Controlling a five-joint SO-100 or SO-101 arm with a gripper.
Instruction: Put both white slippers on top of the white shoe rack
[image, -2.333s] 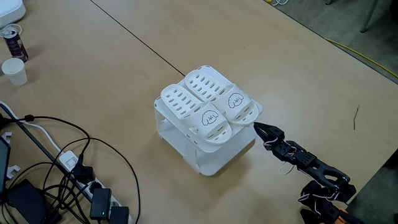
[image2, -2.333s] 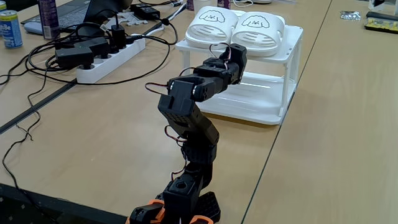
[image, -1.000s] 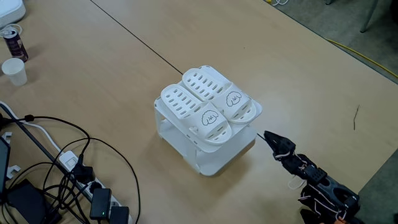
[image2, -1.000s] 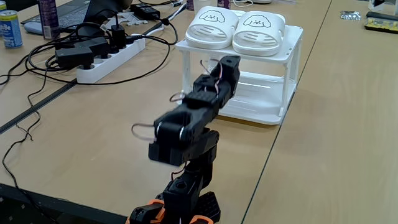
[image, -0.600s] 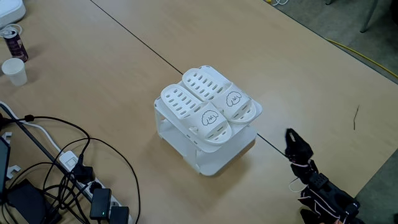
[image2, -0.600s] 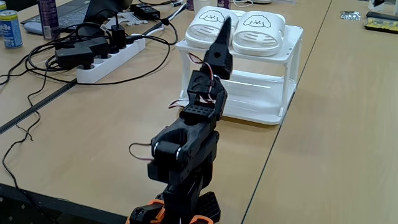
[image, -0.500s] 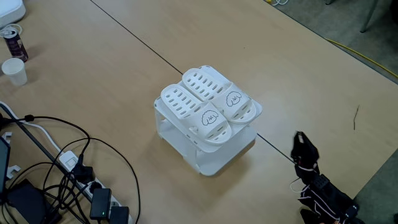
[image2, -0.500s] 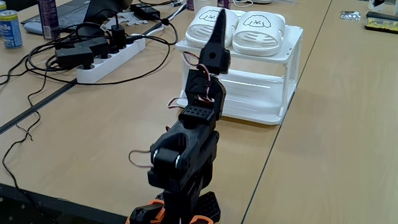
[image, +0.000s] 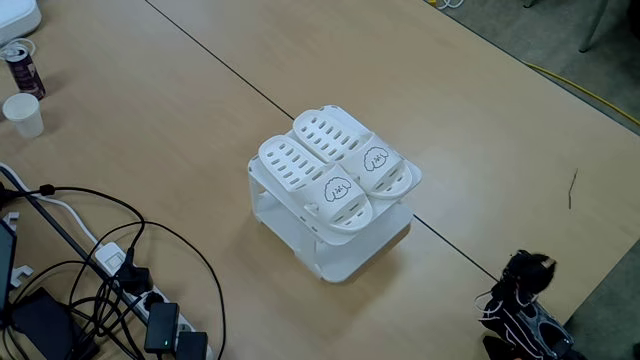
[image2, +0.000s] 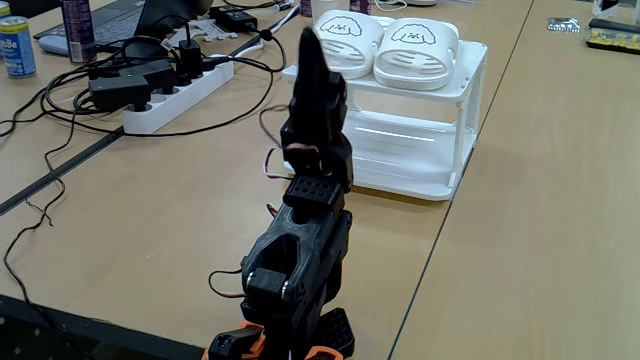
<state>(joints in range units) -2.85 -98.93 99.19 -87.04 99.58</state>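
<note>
Both white slippers (image: 303, 172) (image: 347, 142) lie side by side on top of the white shoe rack (image: 344, 263), puppy faces toward the arm. In a fixed view from behind the arm, the slippers (image2: 343, 42) (image2: 417, 46) sit on the rack's (image2: 467, 112) top panel. The black arm is folded back over its base near the table edge. Its gripper (image: 531, 266) (image2: 308, 30) points straight up, shut and holding nothing, well apart from the rack.
A power strip with tangled black cables (image: 158, 316) (image2: 168, 92) lies to the left. A paper cup (image: 22, 113) and a drink can (image: 21, 68) stand at the far left, and a blue can (image2: 12, 44) too. The table edge (image: 600, 290) runs close to the arm's base.
The arm has drawn back from the rack and folded over its base, and the gripper has swung up to point upward. The slippers and rack have not moved.
</note>
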